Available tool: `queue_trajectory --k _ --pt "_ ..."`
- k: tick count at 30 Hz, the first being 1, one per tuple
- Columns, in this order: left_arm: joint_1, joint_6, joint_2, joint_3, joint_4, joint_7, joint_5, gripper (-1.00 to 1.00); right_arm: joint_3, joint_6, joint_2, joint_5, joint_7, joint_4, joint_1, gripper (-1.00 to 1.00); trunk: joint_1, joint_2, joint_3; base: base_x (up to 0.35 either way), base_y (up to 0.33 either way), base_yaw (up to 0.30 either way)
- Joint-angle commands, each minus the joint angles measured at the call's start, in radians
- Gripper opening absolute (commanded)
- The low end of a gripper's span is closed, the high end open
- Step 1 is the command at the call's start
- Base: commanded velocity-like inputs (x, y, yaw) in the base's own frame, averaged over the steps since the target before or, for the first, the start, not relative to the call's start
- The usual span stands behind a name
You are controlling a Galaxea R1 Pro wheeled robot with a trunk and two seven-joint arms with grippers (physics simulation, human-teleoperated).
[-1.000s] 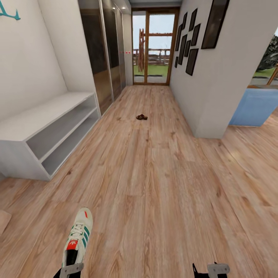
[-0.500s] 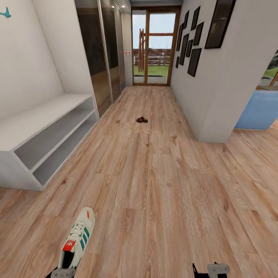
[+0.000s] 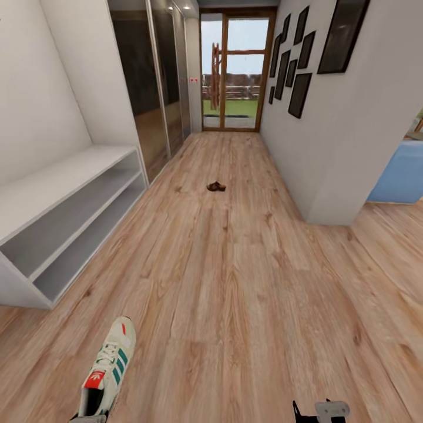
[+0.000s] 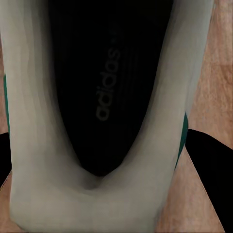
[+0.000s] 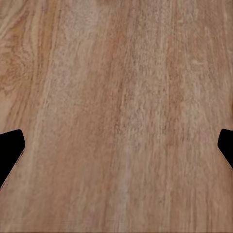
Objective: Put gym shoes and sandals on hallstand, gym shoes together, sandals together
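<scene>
Floor: corridor floor (image 3: 235, 282), wood plank.
Left jaws (image 4: 104, 160): pinching the gym shoe (image 3: 107, 370) at its heel; fingers mostly cut off by the frame edge.
Right jaws (image 5: 116, 145): spread wide, only black tips visible.
Sandals (image 3: 216, 187): small brown shape far beyond the shoe; pair indistinct.
Bench: hallstand (image 3: 56, 220), left of the shoe, shelves bare.

Your right claw (image 3: 322, 409) presents a pale grey metal bracket beside a black pointed part. In the right wrist view, its fingertips (image 5: 10, 150) are flat black, angular wedges, unmarked.
</scene>
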Motion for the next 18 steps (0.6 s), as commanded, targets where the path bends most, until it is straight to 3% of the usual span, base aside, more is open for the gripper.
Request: queue_trajectory --k 1,18 --pt "-0.001 -0.001 -0.001 0.004 0.0 -0.009 0.01 -1.0 -0.002 -0.003 0.0 0.01 -0.004 0.001 -0.001 1.0 0.0 0.0 -0.001 0.338 0.0 0.0" --pt "-0.001 0.0 -0.02 0.009 0.002 0.003 0.017 -1.0 -0.003 -0.004 0.0 0.009 -0.004 0.0 -0.001 1.0 0.0 0.0 -0.001 0.338 -0.032 0.0"
